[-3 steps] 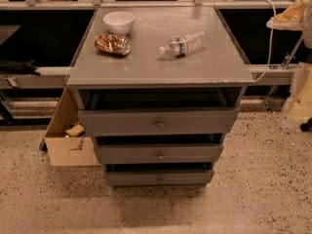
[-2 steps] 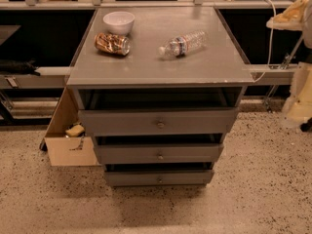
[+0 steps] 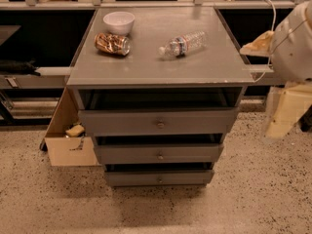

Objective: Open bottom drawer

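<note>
The bottom drawer sits lowest in the cabinet, its inside only a dark sliver beneath the middle drawer. The gripper hangs at the right edge, a pale blur. It is spread apart.

The hand is a blurred pale shape at the right edge, partly cut off. The inside of the bottom drawer lies in shadow under the middle drawer.
</note>
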`<action>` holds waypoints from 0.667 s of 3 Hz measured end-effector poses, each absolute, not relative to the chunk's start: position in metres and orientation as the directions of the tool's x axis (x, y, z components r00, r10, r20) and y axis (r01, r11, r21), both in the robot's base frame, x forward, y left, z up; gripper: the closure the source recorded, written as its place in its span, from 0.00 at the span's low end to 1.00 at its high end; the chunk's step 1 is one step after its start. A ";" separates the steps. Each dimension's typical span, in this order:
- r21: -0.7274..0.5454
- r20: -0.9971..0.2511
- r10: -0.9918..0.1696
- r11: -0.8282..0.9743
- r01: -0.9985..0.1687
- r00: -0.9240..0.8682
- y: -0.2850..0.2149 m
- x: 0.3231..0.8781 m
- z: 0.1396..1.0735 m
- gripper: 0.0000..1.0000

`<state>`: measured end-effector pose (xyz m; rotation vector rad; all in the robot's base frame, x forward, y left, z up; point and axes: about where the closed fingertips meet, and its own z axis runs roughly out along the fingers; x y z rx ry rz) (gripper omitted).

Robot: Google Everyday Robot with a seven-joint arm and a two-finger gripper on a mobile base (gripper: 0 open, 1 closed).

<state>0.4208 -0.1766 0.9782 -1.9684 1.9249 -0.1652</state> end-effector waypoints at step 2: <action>-0.265 -0.201 -0.972 -0.062 -0.962 0.118 -0.144 0.407 0.926 0.00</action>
